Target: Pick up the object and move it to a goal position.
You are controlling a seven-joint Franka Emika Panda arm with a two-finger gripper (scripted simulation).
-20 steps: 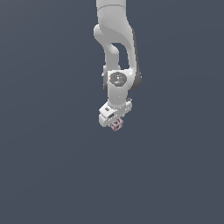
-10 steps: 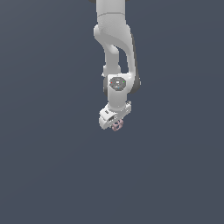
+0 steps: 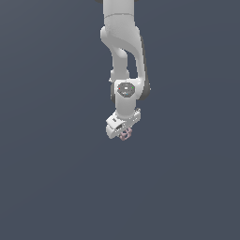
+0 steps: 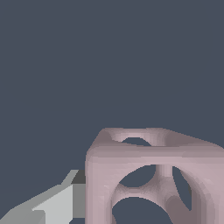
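While my arm (image 3: 123,42) hangs down from the top of the exterior view, the whole matter turns on one thing — the cube (image 3: 124,134) sits right at the tip of my gripper (image 3: 123,131), not off to any side of it. In that view the small pale pink lattice shows just under the white hand, touching it, with plain dark ground all around and nothing else near.

From the wrist view the cube (image 4: 153,175) fills the near corner of the picture, its round holes open toward the camera, and one grey finger (image 4: 52,205) lies against its flank. The other finger I cannot see; the cube hides that side. So I judge that my fingers are pinched on the cube, since it sits between them with one pad pressed to it.

It has no long axis to mind — it looks as wide as it is tall. No goal marker shows in either view, so I cannot say which way the carry must go.
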